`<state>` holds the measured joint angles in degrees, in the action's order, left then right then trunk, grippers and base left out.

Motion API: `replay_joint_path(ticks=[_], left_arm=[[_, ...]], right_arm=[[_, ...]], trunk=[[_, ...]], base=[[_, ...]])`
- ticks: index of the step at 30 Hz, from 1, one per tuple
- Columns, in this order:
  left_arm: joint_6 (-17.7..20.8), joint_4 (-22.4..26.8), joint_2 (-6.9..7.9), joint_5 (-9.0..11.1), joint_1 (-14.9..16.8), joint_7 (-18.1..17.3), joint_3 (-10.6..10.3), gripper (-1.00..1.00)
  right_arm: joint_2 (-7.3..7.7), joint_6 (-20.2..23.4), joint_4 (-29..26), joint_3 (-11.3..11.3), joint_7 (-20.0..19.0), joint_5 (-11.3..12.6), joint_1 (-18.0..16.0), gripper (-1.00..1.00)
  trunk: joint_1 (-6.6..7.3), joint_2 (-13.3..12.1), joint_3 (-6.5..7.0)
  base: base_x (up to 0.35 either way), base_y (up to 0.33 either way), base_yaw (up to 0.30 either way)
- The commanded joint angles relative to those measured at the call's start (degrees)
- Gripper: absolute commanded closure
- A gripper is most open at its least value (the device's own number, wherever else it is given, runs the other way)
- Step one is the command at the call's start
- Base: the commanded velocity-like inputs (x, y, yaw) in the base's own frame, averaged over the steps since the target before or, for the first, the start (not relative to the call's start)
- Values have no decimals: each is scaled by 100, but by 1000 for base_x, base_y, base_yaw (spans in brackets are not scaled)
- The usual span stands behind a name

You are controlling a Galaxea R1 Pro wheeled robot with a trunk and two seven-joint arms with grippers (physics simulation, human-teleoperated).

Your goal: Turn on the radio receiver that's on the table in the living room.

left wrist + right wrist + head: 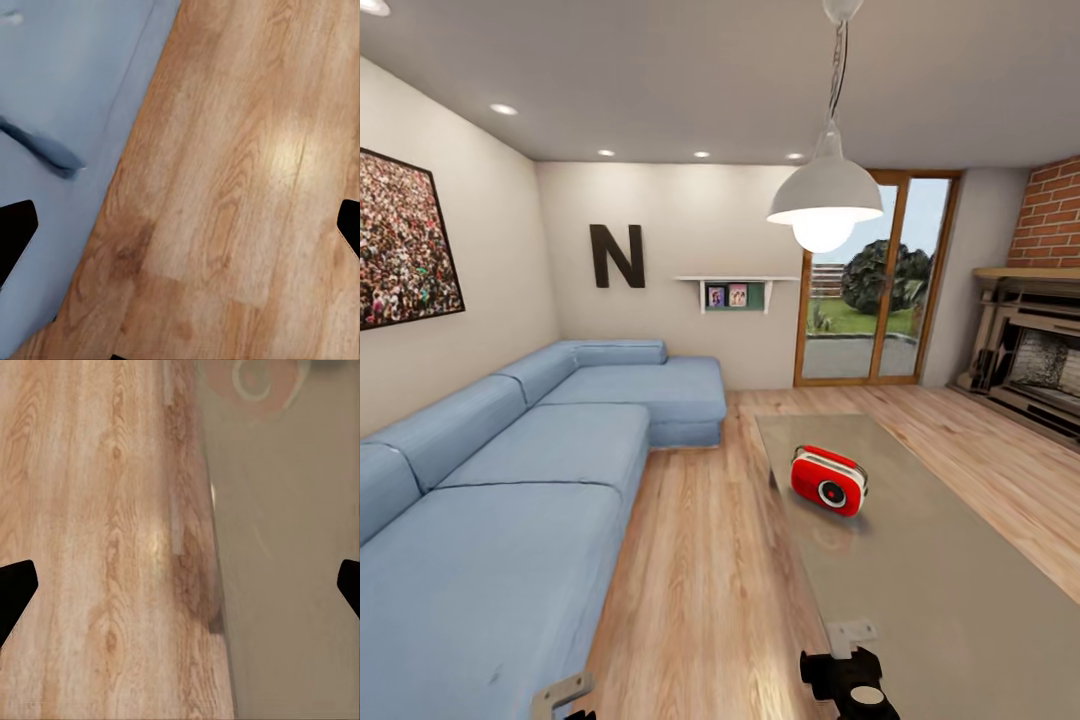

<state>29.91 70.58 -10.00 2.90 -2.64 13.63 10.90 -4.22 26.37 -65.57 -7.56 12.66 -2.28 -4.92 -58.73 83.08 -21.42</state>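
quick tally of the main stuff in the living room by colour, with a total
red: 1, the radio receiver
blue: 1, the sectional sofa
black: 1, the letter N
white: 2, the pendant lamp and the wall shelf
grey-beige: 1, the table
total: 6

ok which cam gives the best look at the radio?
Head view: the radio receiver sits whole and unblocked on the table, dial facing the camera. The right wrist view gives just a blurred reddish reflection in the glossy tabletop. The left wrist view looks at sofa and floor.
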Motion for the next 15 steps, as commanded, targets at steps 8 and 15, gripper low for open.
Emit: replay_joint_path(ticks=[8, 15], left_arm=[[5, 0, 0, 0, 0, 0, 0, -100], [4, 1, 0, 0, 0, 0, 0, -100]], right_arm=[[0, 0, 0, -3, 0, 0, 0, -100], [0, 0, 0, -9, 0, 0, 0, -100]], trunk=[[0, 0, 0], [0, 0, 0]], base=[[326, 12, 0], [332, 0, 0]])
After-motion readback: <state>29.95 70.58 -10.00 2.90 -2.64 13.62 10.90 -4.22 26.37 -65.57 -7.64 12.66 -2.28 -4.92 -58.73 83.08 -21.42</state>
